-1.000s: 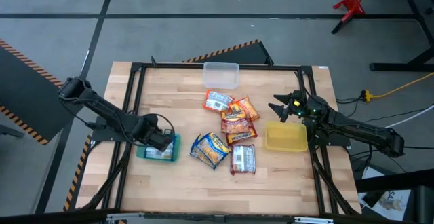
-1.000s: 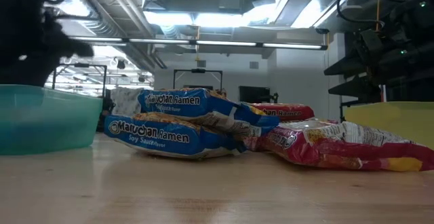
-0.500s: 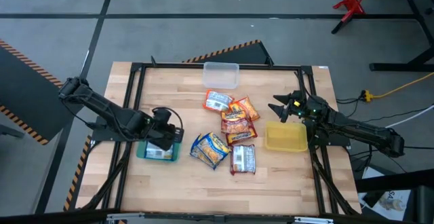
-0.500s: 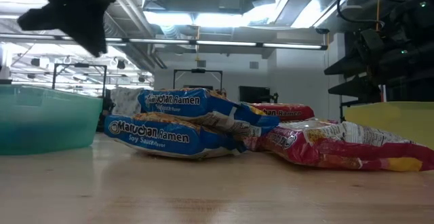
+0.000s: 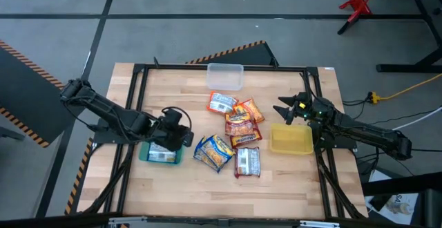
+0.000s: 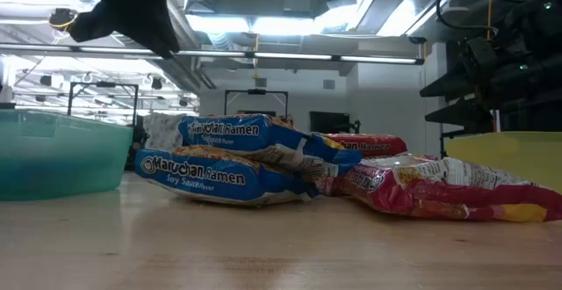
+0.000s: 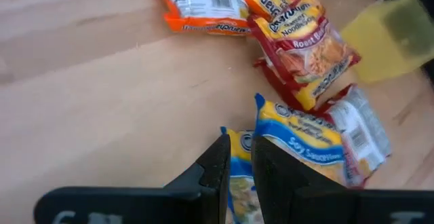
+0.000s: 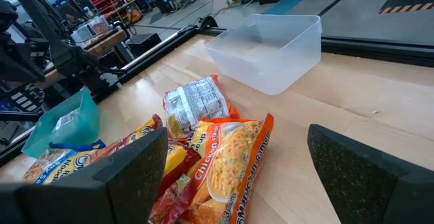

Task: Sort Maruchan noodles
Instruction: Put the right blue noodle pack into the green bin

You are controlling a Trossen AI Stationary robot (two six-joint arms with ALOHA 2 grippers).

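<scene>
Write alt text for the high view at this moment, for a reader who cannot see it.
Seen from above, Maruchan noodle packets lie clustered mid-table, with the left hand between the teal bin, which holds one packet, and the blue-and-yellow packets. The right hand waits open above the yellow bin; a clear bin sits at the far edge.

Even, bright light falls from above; in the low view long ceiling lights [image 6: 263, 57] glow white and burn out near the top. The worktop [image 6: 263, 246] takes a soft sheen under the blue noodle packets [image 6: 219, 177], with only faint shadows. The left end effector [image 6: 132, 9] shows there as a dark, smeared shape against the lights. In the left wrist view its fingers [image 7: 217, 173] are near and soft, and the yellow bin [image 7: 397, 37] is blurred.
</scene>
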